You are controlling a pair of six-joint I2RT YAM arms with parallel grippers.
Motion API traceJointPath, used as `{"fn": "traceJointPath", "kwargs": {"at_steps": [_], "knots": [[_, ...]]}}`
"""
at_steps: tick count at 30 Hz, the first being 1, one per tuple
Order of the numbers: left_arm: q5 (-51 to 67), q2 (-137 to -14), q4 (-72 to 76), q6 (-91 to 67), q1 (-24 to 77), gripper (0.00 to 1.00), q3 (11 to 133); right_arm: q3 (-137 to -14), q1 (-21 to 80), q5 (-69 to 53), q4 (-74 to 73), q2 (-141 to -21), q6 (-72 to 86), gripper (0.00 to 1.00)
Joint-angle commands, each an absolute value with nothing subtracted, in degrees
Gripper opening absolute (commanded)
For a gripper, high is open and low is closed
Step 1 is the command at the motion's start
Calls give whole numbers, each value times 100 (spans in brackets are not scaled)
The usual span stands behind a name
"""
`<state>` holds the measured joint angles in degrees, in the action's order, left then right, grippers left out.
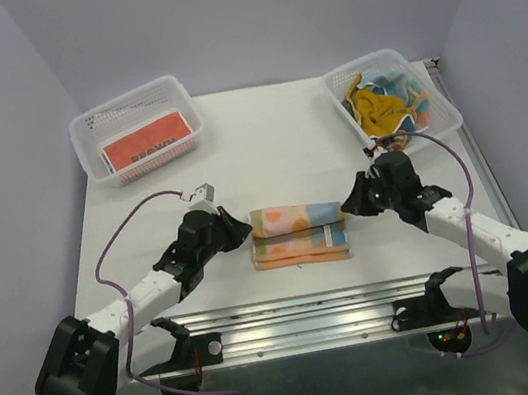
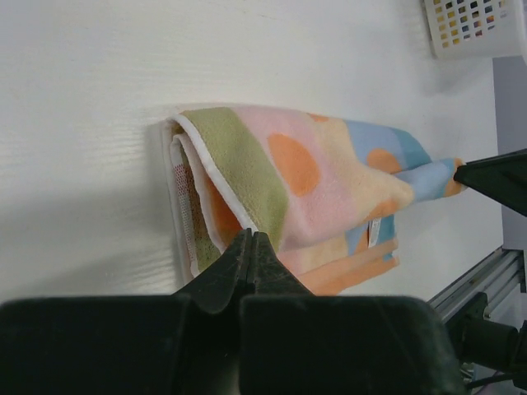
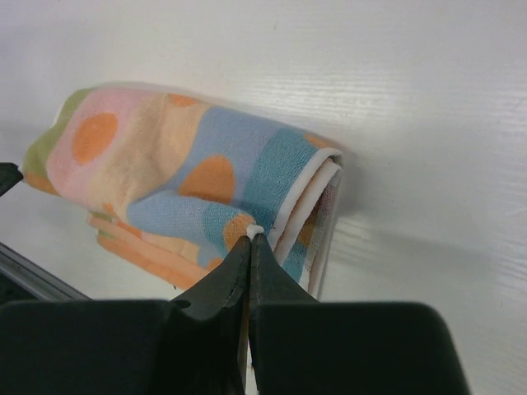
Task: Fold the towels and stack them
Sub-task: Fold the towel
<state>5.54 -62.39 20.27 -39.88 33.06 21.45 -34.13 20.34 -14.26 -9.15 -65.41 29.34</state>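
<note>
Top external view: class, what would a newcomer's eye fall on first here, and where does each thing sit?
The pastel dotted towel at the centre, pinched at its ends by the left gripper and right gripper, being folded over its own lower part. Next, the far-right basket heaped with crumpled towels, and the far-left basket holding a flat orange-red piece.

Orange-dotted pastel striped towel

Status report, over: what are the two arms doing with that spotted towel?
Left end effector shut on spotted towel, right end effector too. Towel is being folded onto itself. Nothing in the way.
</note>
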Motion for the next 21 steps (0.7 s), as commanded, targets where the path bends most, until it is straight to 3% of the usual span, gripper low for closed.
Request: {"fn": "traceJointPath", "kwargs": {"at_steps": [1, 15, 21], "knots": [[396, -5854, 2189, -4253, 3340, 0, 1899, -3156, 2083, -1661, -1115, -6066, 3059, 1], [773, -5133, 1784, -4500, 3445, 0, 1345, -2259, 2136, -2592, -1249, -5336, 3331, 2], [879, -4748, 1495, -4641, 3542, 0, 1046, -1768, 2144, -2697, -1047, -5388, 3498, 8]]}}
